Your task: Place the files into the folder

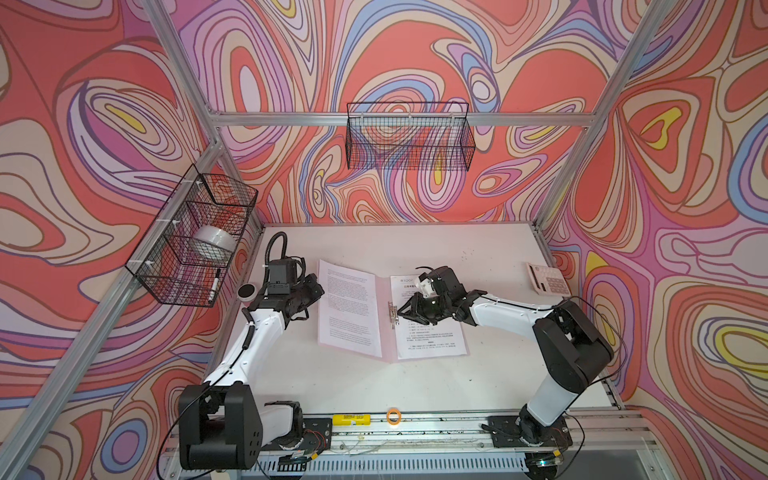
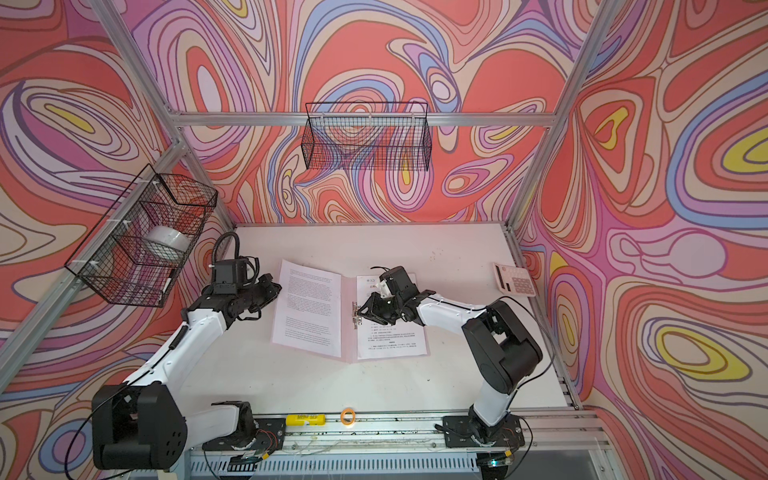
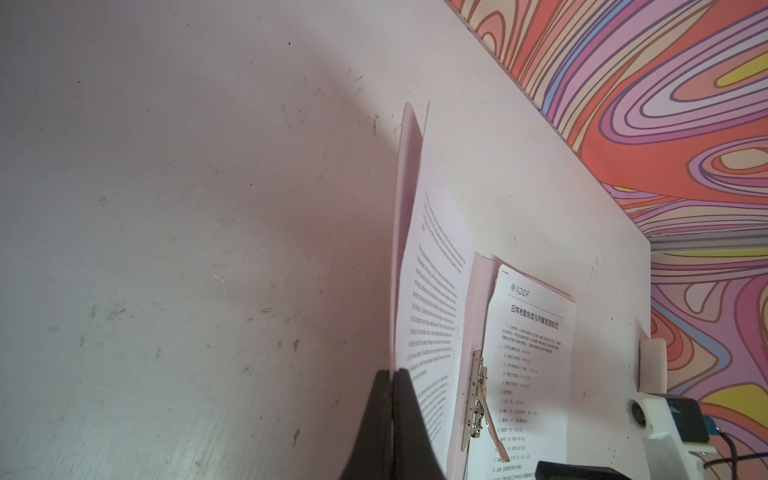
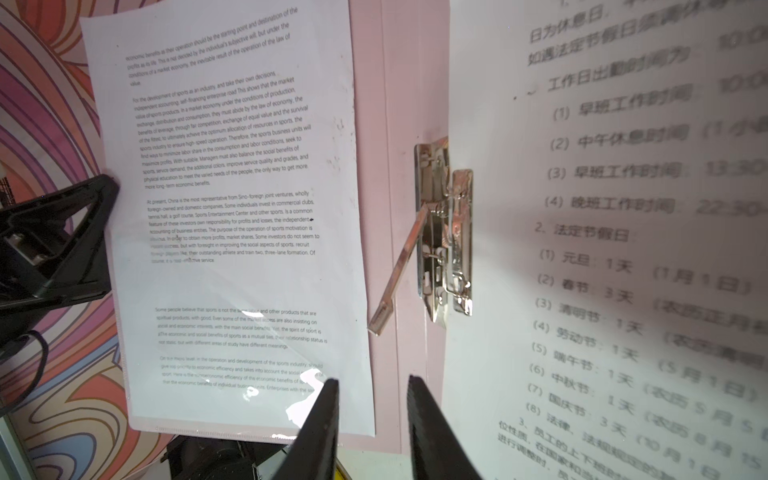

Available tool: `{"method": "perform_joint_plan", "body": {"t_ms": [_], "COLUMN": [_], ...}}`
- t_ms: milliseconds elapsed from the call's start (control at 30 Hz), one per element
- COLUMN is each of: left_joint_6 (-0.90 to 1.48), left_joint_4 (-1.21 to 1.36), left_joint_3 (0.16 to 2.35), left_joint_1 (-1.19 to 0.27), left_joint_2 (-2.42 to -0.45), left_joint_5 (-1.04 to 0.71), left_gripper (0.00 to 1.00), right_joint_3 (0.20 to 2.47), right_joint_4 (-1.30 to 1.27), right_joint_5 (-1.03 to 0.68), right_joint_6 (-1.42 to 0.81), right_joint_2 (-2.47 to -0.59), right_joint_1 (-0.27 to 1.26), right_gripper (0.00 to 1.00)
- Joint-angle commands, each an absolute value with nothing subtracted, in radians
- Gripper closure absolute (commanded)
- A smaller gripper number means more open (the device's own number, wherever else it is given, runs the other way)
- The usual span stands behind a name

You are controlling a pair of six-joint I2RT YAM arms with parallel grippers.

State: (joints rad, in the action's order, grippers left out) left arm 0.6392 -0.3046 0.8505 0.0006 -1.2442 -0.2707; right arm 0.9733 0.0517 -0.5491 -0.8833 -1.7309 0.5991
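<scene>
Front rail is sitting closest to the head camera: yellow tube point(image 1: 351, 420) and orange ring point(image 1: 394, 416) are lying on it between the two arm bases. Past that, folder point(image 1: 385, 336) is lying open mid-table point(image 1: 374, 386), spine running away from me. Files are both sitting inside it. Text sheet point(image 1: 347, 307) is lying on the left flap. Headed sheet point(image 1: 430, 340) is lying on the right flap, with the metal clip point(image 4: 442, 232) bar lying over its inner edge. Clip lever point(image 4: 399, 266) is sticking out at an angle over the pink spine strip.

Left gripper point(image 3: 392, 372) is pinching the outer edge of the left flap, fingers pressing fully together on it. That flap is tilting up off the table and throwing a shadow.

Right gripper point(image 4: 372, 380) is hovering over the spine just short of the clip, fingers point(image 4: 320, 424) standing a narrow gap apart with nothing between them. It's not touching the pink plastic below.

Calculator point(image 1: 546, 279) is sitting at the far right table edge, well apart from the folder.
</scene>
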Motion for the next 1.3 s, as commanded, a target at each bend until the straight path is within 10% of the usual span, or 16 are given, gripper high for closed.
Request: {"method": "perform_joint_plan", "body": {"t_ms": [0,700,1267], "left_joint_6": [0.621,0.613,0.611], "left_joint_4": [-0.322,-0.325,-0.328], "left_joint_3": [0.847,0.853,0.854], "left_joint_1": [-0.002,-0.002,-0.002], "left_joint_2": [-1.247,-1.250,-1.253], "left_joint_5": [-0.247,-0.251,-0.257], "left_gripper": [1.00,1.00,1.00], "right_joint_3": [0.956,0.979,0.970], "right_joint_4": [-0.039,-0.120,-0.131], "right_joint_5": [-0.568,-0.629,-0.638], "right_joint_6": [-0.930,-0.980,-0.988], "right_joint_2": [-1.761,-1.858,-1.875], "right_joint_1": [0.611,0.615,0.615], "right_gripper": [0.70,0.72,0.97]}}
